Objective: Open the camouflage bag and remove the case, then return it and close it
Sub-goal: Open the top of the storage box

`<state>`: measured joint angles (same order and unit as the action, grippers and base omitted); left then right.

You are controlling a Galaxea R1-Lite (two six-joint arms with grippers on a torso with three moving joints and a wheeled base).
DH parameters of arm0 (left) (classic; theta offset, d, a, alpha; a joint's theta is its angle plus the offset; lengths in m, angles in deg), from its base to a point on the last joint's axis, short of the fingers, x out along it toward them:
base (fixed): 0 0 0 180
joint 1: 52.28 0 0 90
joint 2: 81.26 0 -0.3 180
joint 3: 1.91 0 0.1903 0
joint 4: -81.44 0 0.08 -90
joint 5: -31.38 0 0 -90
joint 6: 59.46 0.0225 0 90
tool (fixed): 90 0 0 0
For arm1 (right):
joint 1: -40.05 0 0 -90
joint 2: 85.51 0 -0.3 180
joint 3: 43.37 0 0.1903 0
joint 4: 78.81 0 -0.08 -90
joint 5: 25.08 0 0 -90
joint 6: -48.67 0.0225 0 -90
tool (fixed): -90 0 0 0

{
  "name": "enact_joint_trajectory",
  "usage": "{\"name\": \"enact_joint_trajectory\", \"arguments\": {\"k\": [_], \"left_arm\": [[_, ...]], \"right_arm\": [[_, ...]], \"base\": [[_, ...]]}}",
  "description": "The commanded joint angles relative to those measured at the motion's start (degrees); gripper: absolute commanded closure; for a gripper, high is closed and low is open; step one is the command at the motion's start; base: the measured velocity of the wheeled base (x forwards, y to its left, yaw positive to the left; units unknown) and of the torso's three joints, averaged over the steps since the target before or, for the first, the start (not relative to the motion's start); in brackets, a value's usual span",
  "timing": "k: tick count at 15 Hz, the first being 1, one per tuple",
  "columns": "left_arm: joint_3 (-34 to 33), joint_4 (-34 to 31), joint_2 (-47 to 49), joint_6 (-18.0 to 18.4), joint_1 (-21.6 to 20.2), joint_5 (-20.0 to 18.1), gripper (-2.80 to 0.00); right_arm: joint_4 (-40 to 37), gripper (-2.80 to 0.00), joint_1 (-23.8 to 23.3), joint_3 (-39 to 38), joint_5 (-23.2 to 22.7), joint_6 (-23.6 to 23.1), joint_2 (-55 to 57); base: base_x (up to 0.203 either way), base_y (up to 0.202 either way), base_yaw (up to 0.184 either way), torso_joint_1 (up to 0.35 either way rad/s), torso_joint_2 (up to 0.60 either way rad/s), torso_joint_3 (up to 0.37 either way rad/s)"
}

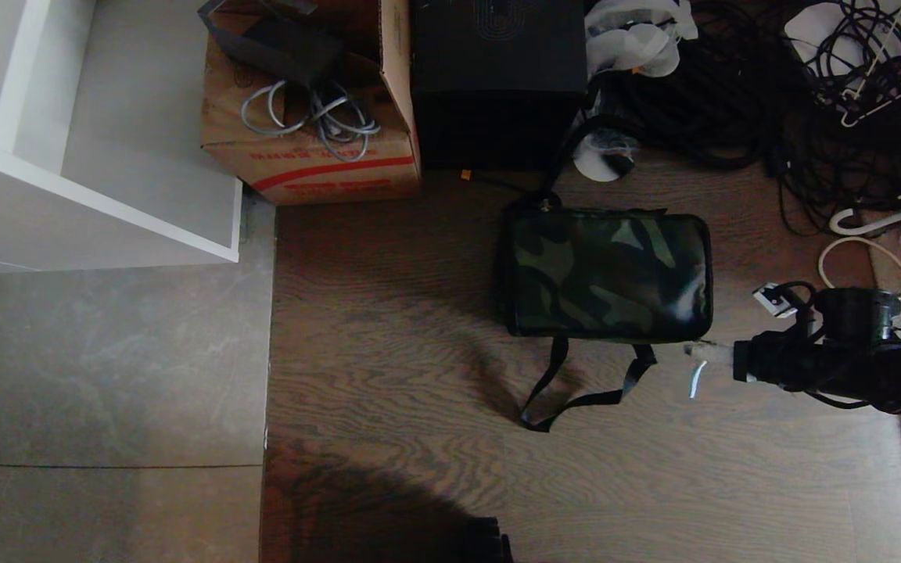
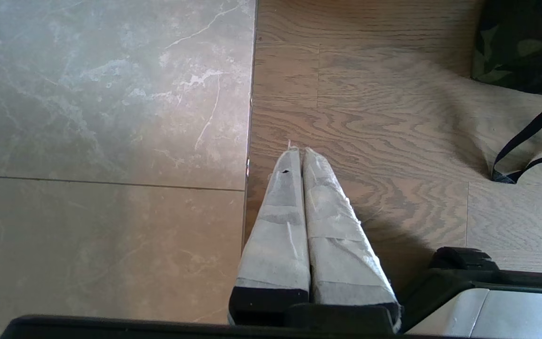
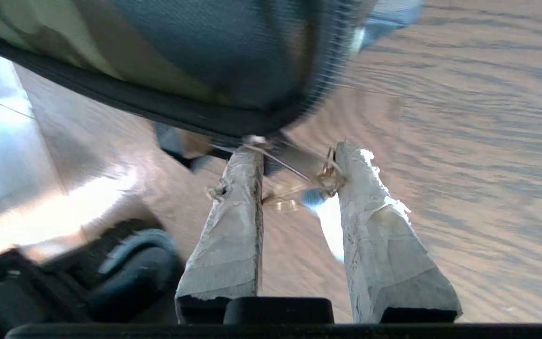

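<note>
One left gripper (image 2: 301, 153) hangs parked over the floor seam, fingers pressed together. Centre: camouflage bag (image 1: 605, 274) lies zipped on the wood floor. Right gripper (image 1: 699, 353) sits at its near right corner, jaws parted around the zipper pull (image 3: 327, 176).

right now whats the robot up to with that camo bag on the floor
The camouflage bag lies flat and closed on the wooden floor, its black strap trailing toward the robot. The right hand has reached in at the bag's near right corner, fingers apart, with the white zipper pull hanging between them. The left hand is shut and parked above the floor, away from the bag. The case is in view.
</note>
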<state>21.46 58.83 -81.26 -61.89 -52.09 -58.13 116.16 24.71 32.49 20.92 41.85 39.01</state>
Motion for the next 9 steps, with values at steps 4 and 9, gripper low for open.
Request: {"name": "enact_joint_trajectory", "arguments": {"k": [4,9], "left_arm": [[0.00,0.03,0.00,0.03,-0.01,0.04,0.00],[-0.05,0.03,0.00,-0.04,-0.01,0.04,0.00]], "right_arm": [[-1.85,0.00,-2.23,2.60,-0.21,-2.44,1.86],[-3.00,0.00,-2.33,3.48,-0.21,-1.99,2.05]], "base": [[0.000,0.000,0.000,0.000,0.00,0.000],[0.000,0.000,0.000,0.000,0.00,0.000]]}}
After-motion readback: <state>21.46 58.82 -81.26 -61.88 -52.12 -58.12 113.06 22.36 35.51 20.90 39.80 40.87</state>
